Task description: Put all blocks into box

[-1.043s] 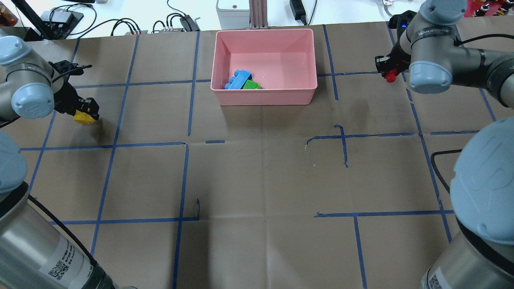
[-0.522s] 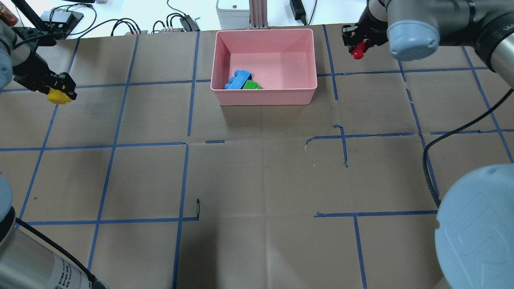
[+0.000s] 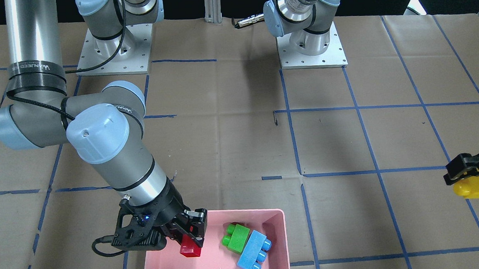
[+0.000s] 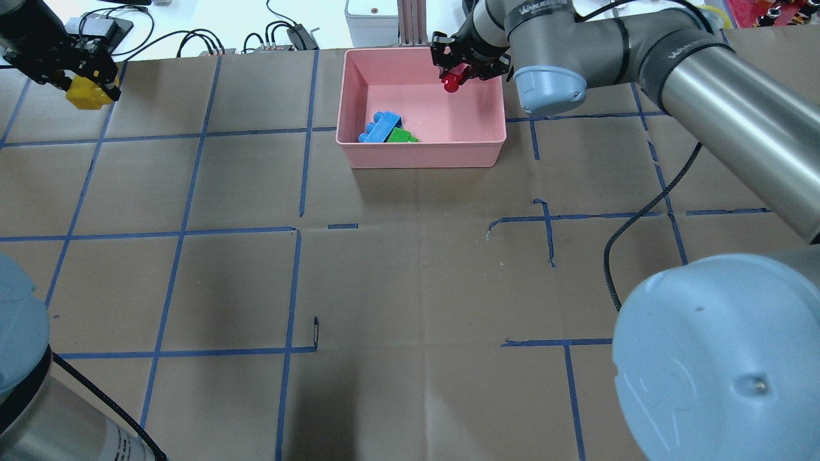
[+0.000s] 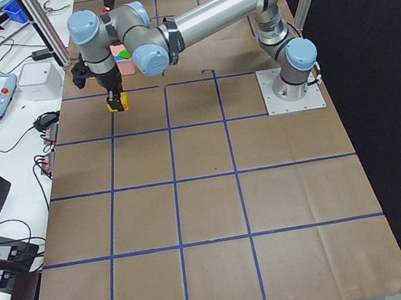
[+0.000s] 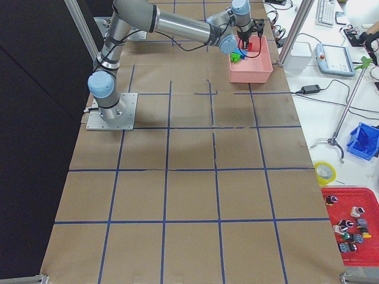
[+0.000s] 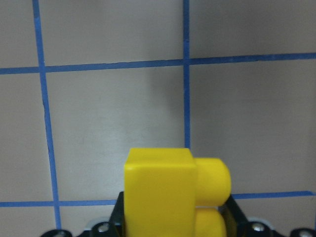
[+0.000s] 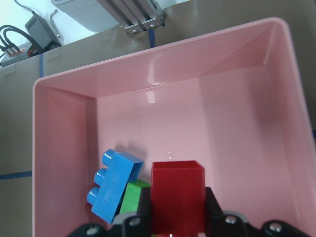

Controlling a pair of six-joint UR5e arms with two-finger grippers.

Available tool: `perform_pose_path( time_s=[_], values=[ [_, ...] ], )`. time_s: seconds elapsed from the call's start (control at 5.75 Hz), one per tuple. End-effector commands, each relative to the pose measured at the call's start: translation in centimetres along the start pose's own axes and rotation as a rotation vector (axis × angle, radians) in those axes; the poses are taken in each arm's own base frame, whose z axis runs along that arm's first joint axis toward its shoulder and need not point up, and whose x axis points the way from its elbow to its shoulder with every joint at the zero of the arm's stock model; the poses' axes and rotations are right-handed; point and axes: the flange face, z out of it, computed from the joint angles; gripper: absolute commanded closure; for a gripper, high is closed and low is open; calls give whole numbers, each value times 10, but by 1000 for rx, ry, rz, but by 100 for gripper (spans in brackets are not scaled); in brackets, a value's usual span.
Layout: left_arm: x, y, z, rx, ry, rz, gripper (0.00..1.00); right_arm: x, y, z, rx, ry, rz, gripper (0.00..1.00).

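Two blocks, the blue block (image 3: 253, 250) and the green block (image 3: 237, 237), lie touching inside the box (image 3: 285, 235) in the front-facing view. The right gripper (image 3: 192, 239) hangs over the box, jaws clamped on the red block (image 3: 190, 250).

From overhead, the left gripper (image 4: 86, 80) pinches the yellow block (image 4: 86, 95) above bare paper, well apart from the box.

The right wrist view shows pink floor beneath the red block, with the other two just beside it. I'd say lower it a little before letting go, aiming for the open floor so it can't bounce out.
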Motion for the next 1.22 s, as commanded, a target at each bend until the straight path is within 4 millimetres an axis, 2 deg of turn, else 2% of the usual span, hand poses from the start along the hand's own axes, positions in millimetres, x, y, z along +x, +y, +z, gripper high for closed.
perform_pose_path(
  time_s=[0.0, 0.17, 0.35, 0.52, 0.7, 0.87, 1.04],
  values=[
    [104, -24, 4, 5, 31, -86, 81, -4, 10, 20, -16, -33, -5, 1],
    [160, -33, 15, -4, 31, -117, 81, -2, 13, 23, -26, -34, -4, 0],
    [202, -47, 27, -6, 31, -127, 81, -3, 13, 21, -27, -37, -11, 0],
    [246, -59, 38, -3, 32, -151, 81, 8, 5, 10, -17, -23, -63, 0],
    [296, -62, 54, -13, 31, -154, 81, 33, -5, -20, -53, 23, -127, 0],
    [328, -61, 73, -28, 30, -181, 81, 68, -8, -71, -129, 132, -223, 0],
    [362, -62, 97, -22, 30, -184, 81, 90, 8, -116, -264, 219, -275, 0]
  ],
)
